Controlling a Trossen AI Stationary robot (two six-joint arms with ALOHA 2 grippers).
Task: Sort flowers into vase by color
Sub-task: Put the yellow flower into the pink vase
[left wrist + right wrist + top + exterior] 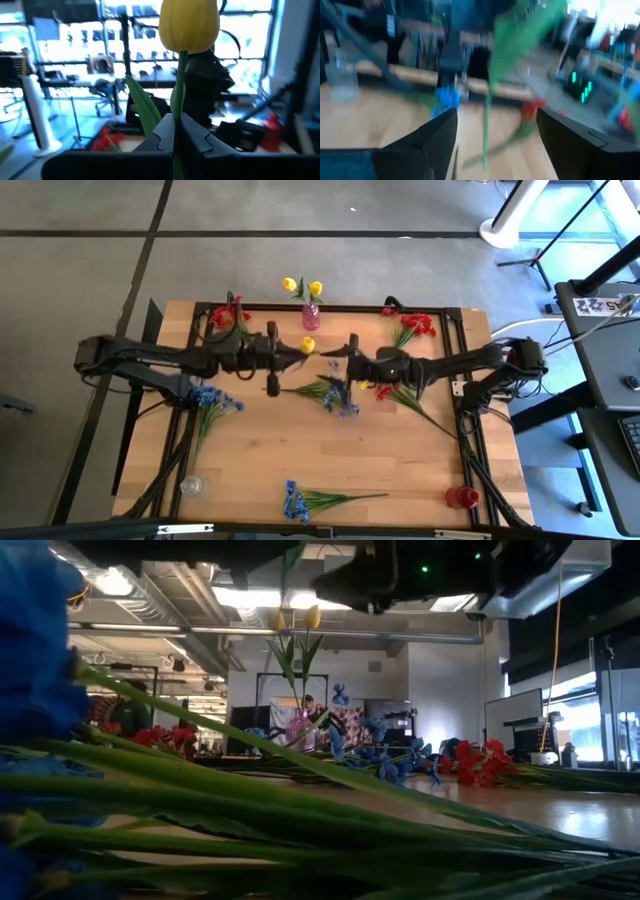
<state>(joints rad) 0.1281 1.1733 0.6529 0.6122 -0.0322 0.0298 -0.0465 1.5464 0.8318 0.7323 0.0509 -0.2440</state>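
Left gripper [174, 137] is clenched on one yellow tulip [189, 25]. Two yellow tulips [302, 286] stand in the pink vase [311, 317]. Right gripper [490, 137] is released, fingers spread.

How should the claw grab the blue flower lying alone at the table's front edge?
Grip the blue artificial flower by its thin green stem, mid-length, coming straight down from above. It lies flat on the wooden table with the stem stretched sideways, so close across it, clear of the soft blooms.
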